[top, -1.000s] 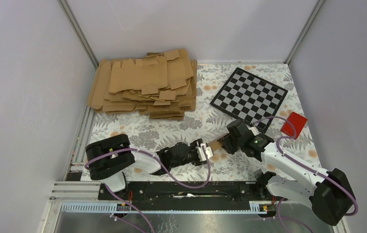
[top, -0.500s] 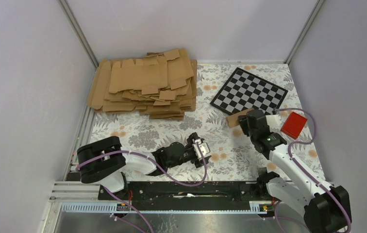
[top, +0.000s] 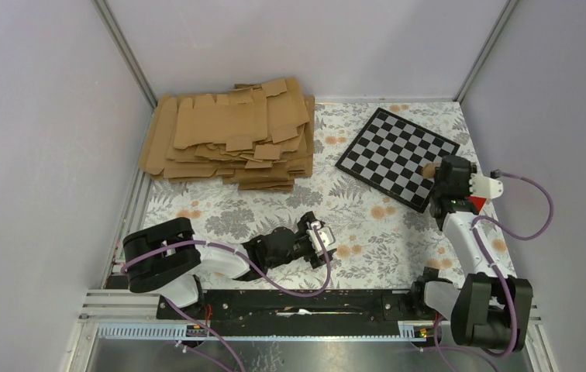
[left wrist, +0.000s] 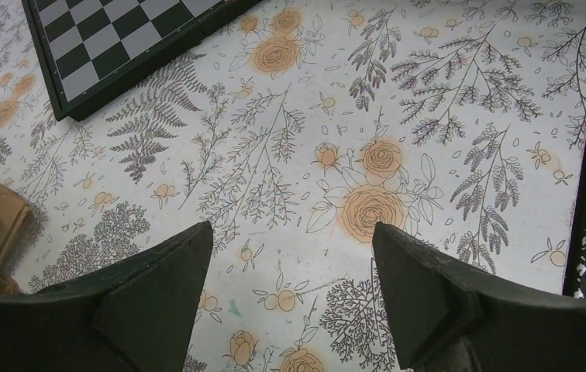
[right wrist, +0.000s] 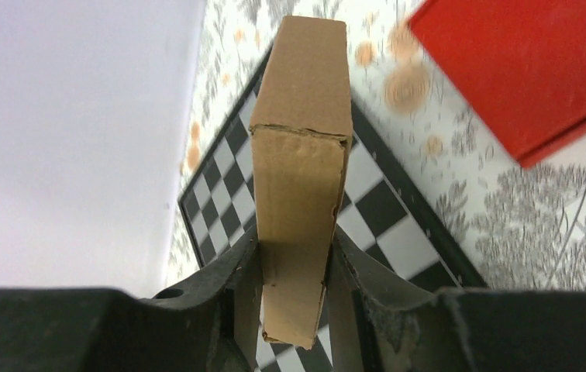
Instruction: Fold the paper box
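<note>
moved: right gripper (right wrist: 294,256) swung box (right wrist: 301,155) out over chessboard (top: 397,155) edge | jaws: right clamped on box, left gripper (left wrist: 291,232) apart, empty | risk: i fear narrow pinch crushes or drops it

The paper box (right wrist: 301,194) is matt brown cardboard; the red block (right wrist: 522,70) looks smooth.

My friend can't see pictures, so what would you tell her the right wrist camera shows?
A folded brown paper box fills the middle, pinched between the dark jaws of the right gripper. Behind it lies a black-and-white checkerboard on a flowery tablecloth, with a red block at the top right and a plain pale wall on the left.
</note>
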Robot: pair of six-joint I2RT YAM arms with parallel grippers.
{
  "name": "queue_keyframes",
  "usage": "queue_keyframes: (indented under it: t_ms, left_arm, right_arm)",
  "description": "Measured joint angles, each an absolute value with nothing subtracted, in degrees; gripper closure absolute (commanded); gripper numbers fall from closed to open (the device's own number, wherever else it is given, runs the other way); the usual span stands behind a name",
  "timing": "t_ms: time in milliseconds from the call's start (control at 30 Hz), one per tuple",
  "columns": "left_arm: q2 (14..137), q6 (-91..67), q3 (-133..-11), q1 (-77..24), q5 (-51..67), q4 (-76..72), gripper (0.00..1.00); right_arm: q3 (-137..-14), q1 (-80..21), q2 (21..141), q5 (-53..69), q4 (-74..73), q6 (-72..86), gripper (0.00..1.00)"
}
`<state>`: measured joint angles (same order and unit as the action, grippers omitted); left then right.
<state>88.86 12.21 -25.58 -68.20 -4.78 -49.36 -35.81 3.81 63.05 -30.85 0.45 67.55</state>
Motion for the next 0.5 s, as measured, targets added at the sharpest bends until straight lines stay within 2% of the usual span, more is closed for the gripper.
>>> queue_keyframes:
  t_ms: [100, 267, 433, 500]
  left_arm:
    - [88.88, 12.16, -25.58, -68.2, -4.73, -49.32, 0.16]
    - [88.88, 12.16, -25.61, -68.2, -4.36, -49.15, 0.15]
    - [88.99, 11.99, -25.78, -68.2, -4.34, -49.1, 0.15]
    - [88.99, 11.99, -25.78, -68.2, -4.34, -48.97, 0.15]
  right_arm:
    - [-35.2, 8.91, 63.83, -28.21, 6.59, 65.56, 0.78]
    - [-33.45, 15.94, 69.34, -15.2, 18.85, 61.76, 0.75]
    - [-33.54, 20.1, 75.88, -3.84, 23.22, 60.14, 0.74]
    - [-33.54, 22.2, 78.26, -0.03, 24.1, 60.2, 0.63]
